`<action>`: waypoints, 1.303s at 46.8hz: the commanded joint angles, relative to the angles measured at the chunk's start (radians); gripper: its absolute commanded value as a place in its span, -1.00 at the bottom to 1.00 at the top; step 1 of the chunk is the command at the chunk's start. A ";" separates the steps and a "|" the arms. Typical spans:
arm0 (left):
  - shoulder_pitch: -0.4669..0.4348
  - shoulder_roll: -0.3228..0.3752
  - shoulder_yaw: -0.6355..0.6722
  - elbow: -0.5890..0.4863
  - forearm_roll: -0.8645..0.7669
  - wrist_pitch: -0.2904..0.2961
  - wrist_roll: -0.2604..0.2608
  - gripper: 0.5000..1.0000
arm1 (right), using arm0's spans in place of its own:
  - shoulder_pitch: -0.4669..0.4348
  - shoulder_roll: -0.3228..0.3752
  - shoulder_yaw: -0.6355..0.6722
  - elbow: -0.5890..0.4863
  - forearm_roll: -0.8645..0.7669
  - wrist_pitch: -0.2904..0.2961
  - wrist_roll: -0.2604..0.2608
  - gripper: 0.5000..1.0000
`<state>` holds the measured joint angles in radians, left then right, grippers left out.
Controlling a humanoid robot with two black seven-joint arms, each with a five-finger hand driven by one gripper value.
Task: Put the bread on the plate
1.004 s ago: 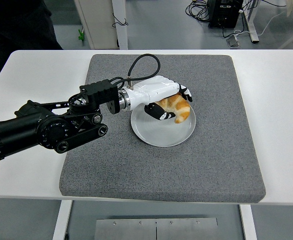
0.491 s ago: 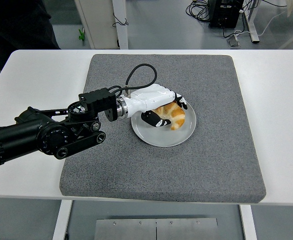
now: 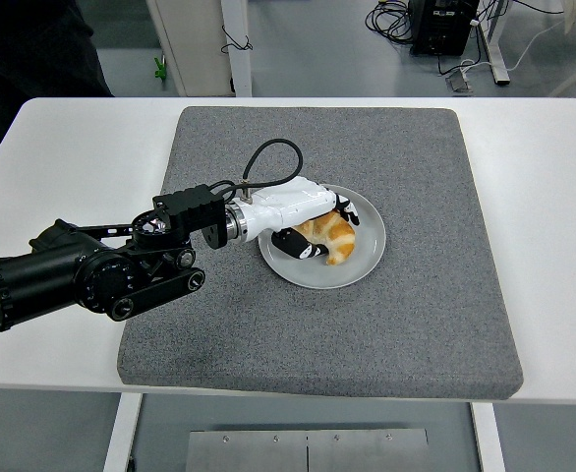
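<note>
A golden-brown croissant (image 3: pixel 333 239) is low over the round grey plate (image 3: pixel 365 258) in the middle of the grey mat (image 3: pixel 416 167); I cannot tell whether it touches the plate. My left hand (image 3: pixel 317 228), white with black fingertips, is shut on the croissant, its fingers curled over the top and its thumb under the near side. Most of the bread's left part is hidden by the hand. The black left arm (image 3: pixel 91 270) reaches in from the left edge.
The mat lies on a white table (image 3: pixel 544 177). A person in dark clothing (image 3: pixel 32 49) stands at the top left. Cables and table legs show on the floor beyond the far edge.
My left hand has moved down and to the left with the croissant, bringing it from above the plate's right part to low over the plate's centre.
</note>
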<state>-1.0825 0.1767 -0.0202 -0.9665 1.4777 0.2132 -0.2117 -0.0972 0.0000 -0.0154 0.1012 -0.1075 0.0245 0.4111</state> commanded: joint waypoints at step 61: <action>-0.019 0.073 -0.101 -0.031 -0.240 -0.192 -0.043 0.88 | -0.001 0.000 0.000 0.000 0.000 0.000 0.000 1.00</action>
<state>-1.1008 0.2411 -0.0971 -0.9974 1.2378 0.0388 -0.2468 -0.0967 0.0000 -0.0153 0.1012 -0.1074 0.0245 0.4111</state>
